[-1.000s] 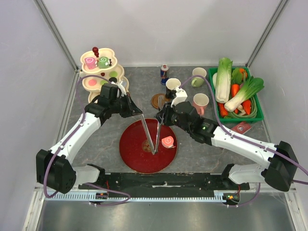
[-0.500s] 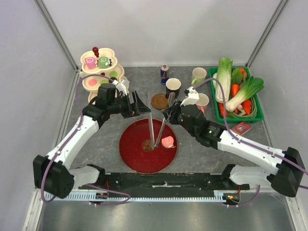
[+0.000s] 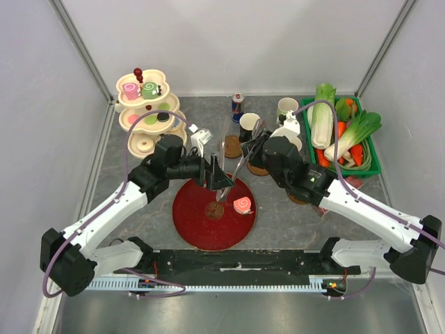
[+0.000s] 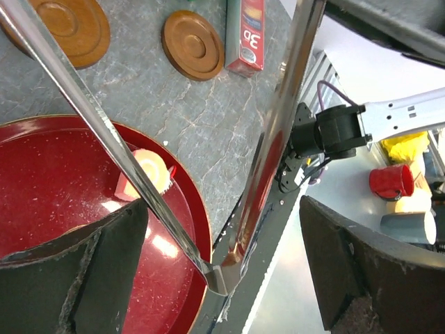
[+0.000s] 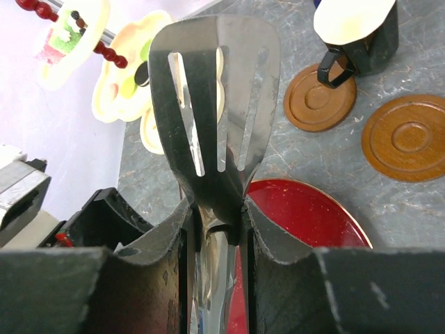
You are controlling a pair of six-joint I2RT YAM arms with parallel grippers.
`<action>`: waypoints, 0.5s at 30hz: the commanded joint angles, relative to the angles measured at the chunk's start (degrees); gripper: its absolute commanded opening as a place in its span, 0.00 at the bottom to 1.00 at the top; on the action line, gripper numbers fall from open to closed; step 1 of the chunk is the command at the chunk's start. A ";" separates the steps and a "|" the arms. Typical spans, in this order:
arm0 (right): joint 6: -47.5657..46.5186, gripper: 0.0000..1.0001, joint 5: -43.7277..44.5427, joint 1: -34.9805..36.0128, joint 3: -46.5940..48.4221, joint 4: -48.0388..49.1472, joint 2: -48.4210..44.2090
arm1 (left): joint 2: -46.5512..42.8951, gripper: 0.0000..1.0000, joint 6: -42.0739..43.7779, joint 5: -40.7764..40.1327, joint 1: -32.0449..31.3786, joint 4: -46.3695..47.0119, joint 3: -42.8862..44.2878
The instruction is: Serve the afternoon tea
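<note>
A red plate [image 3: 198, 226] near the front holds a pink swirl roll [image 3: 242, 204] and bears a gold-brown emblem [image 3: 213, 211]. My right gripper [image 3: 252, 147] is shut on metal tongs [image 3: 238, 165] near their slotted ends [image 5: 215, 90]. The tongs slant down over the plate. My left gripper [image 3: 217, 179] stands open around the tongs' two arms [image 4: 104, 132] without touching them, its fingers [image 4: 76, 278] wide apart. More pastries sit on the cream tiered stand [image 3: 126, 83] at the back left. A black mug [image 3: 249, 124] and a pale green mug [image 3: 287, 108] stand behind the right gripper.
Brown coasters [image 3: 229, 147] lie behind the plate, and another coaster [image 3: 299, 198] lies under the right arm. A drink can [image 3: 238, 106] stands at the back. A green basket [image 3: 375, 163] of toy vegetables fills the back right, with a red card [image 3: 351, 183] in front of it.
My left gripper has opened, let go of the tongs and moved right over the plate's rim. The right gripper has carried the tongs up and toward the back right.
</note>
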 commanded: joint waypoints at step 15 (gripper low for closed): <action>6.04 0.09 2.48 0.02 5.34 -7.57 3.65 | 6.65 0.96 5.13 -17.71 -10.60 7.14 2.83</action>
